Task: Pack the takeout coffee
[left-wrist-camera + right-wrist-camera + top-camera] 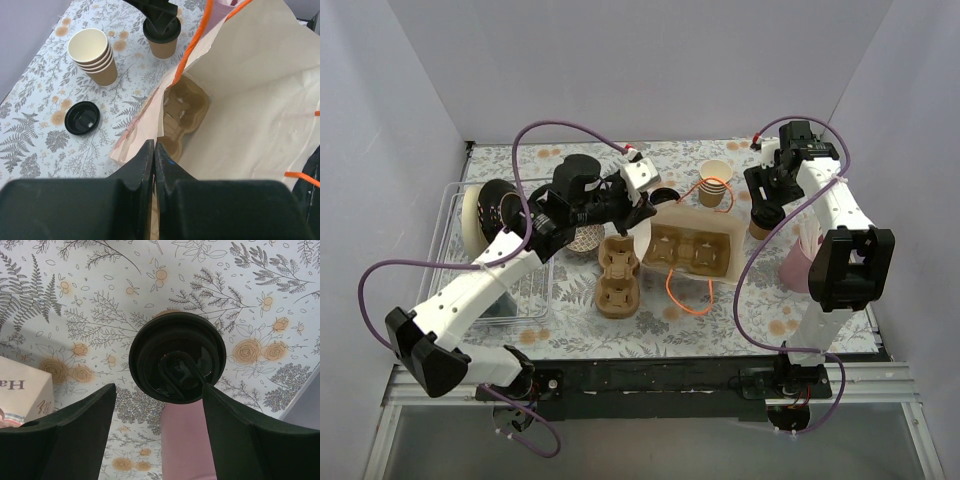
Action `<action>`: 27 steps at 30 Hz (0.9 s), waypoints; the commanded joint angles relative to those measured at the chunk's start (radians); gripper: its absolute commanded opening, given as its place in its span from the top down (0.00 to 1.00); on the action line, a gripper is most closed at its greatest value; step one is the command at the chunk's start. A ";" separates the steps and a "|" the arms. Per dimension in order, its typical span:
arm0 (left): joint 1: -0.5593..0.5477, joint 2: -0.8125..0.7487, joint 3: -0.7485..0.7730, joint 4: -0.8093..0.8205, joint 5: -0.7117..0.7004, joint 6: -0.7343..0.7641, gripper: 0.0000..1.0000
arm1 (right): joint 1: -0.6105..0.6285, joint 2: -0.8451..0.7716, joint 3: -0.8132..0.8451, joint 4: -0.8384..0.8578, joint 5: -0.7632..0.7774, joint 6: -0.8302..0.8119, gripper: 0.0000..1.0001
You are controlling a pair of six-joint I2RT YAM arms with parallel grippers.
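Observation:
The takeout coffee (758, 229) stands at the right rear of the table, a tan paper cup (163, 48) under a black lid (175, 362). My right gripper (159, 388) hangs just above it, open, one finger on each side of the lid and not touching it. A white paper bag (672, 218) with orange handles lies mid-table, mouth open, with a brown pulp carrier (188, 106) inside. My left gripper (154, 150) is shut on the bag's left edge (142, 127) and holds it up.
A stack of lidless cups (715, 184) and a loose black lid (82, 118) sit behind the bag. A second pulp carrier (618, 277) lies to the left of it. A pink cup (798, 266) stands near the right arm. A clear bin (448, 240) is at the left.

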 commanded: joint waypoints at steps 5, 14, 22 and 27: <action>-0.029 -0.172 -0.163 0.181 0.001 -0.005 1.00 | -0.003 -0.040 0.000 0.026 0.006 -0.019 0.22; -0.103 -0.190 -0.220 0.203 -0.022 0.007 1.00 | -0.003 -0.065 -0.046 0.045 0.009 -0.043 0.22; -0.112 -0.170 -0.216 0.191 -0.001 0.016 1.00 | -0.001 -0.057 -0.051 0.053 -0.029 -0.063 0.22; -0.114 -0.163 -0.211 0.166 0.003 0.021 1.00 | -0.003 -0.023 0.001 0.034 -0.017 -0.057 0.22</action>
